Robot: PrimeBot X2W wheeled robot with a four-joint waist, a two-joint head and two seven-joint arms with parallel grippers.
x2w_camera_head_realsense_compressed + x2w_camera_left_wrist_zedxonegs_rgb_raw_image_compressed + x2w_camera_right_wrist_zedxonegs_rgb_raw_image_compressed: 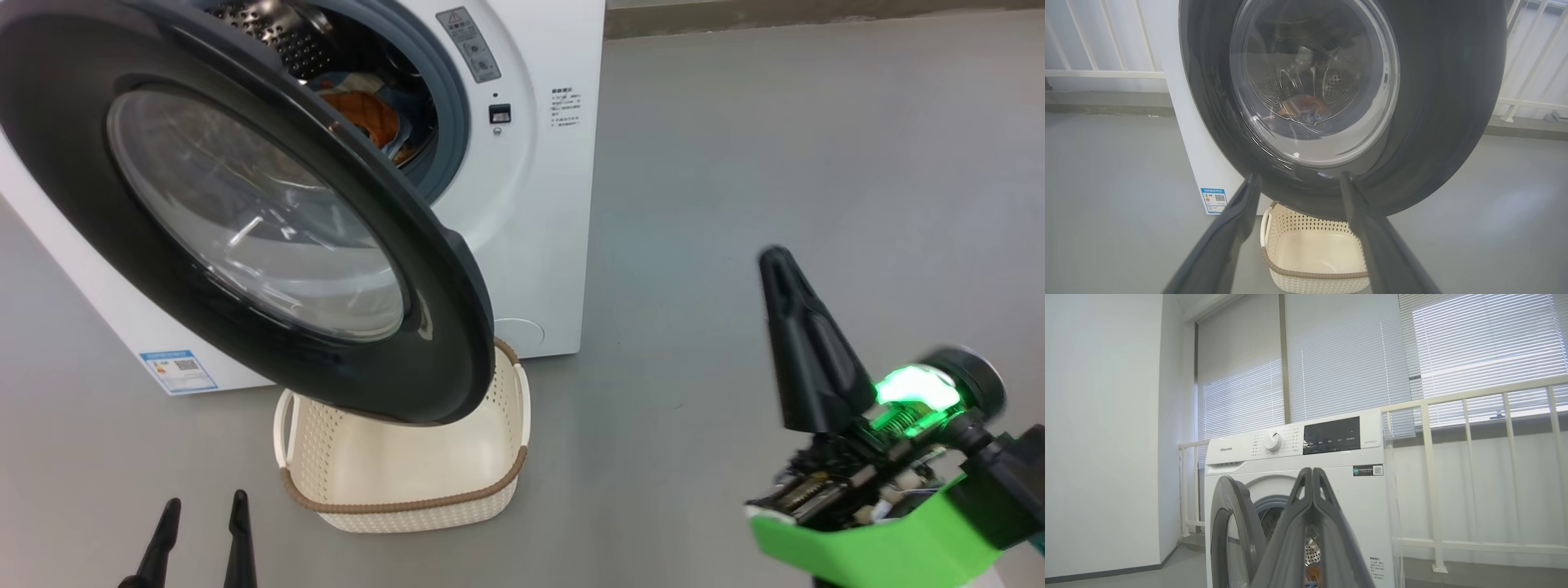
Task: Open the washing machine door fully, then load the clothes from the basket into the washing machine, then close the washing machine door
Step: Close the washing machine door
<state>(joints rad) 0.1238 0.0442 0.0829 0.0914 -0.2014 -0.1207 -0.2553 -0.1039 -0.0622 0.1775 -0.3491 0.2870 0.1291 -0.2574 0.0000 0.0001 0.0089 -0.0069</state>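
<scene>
The washing machine [531, 204] stands at the upper left with its door [245, 212] swung wide open toward me, black rim and glass bowl facing the camera. Orange and blue clothes [363, 114] lie inside the steel drum; through the door glass the clothes [1302, 108] show too. The cream basket [408, 482] sits on the floor under the door's lower edge, and it looks empty. My left gripper [202, 510] is open at the lower left, short of the basket. My right gripper [782, 260] is shut on nothing, raised at the right, well clear of the machine [1298, 457].
Grey floor [775, 163] spreads to the right of the machine. A white railing [1474, 457] and window blinds [1351, 355] stand behind it, with a white wall [1102, 437] at the left. The open door [1445, 102] overhangs the basket [1314, 253].
</scene>
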